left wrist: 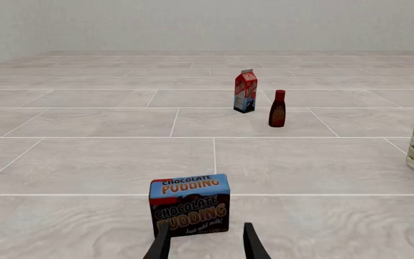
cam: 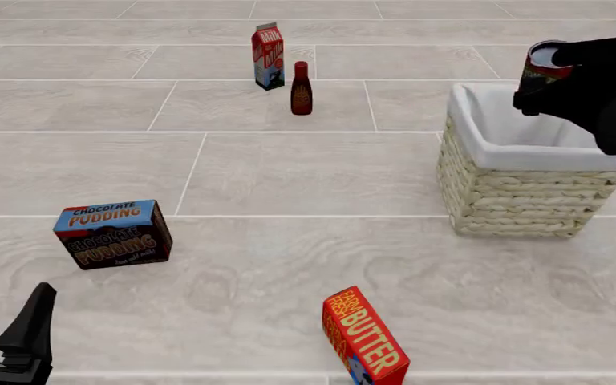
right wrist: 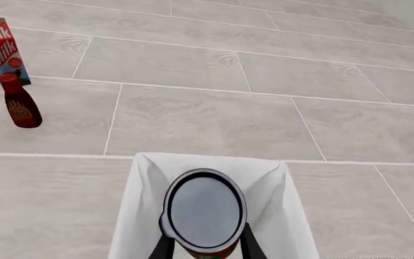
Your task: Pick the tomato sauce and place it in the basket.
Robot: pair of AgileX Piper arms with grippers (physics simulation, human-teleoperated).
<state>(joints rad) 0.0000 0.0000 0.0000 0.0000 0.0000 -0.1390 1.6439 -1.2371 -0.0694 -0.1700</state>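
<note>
While the right gripper (cam: 549, 76) is clamping the tomato sauce (cam: 544, 64) and holding it in the air above the basket (cam: 522, 188), the can is sitting tilted, its metal top facing the camera side. The basket is standing near the right edge of the worktop, and the can is hanging over its far right part, near the rim, not yet inside. In the right wrist view the can (right wrist: 204, 213) is lining up over the white lining (right wrist: 138, 216).

Risk: letting go from here with the can this tilted and this near the rim, it could be clipping the cloth edge and rolling off outside, or bouncing inside. Lowering too fast could be knocking the basket.

The left gripper (cam: 9, 341) is idling at the near left corner, fingers (left wrist: 162, 244) spread apart, holding nothing, just in front of the chocolate pudding box (cam: 112, 234). Milk carton (cam: 269, 56) and dark bottle (cam: 301, 88) are standing toward the far edge, butter box (cam: 364, 337) by the near edge.
</note>
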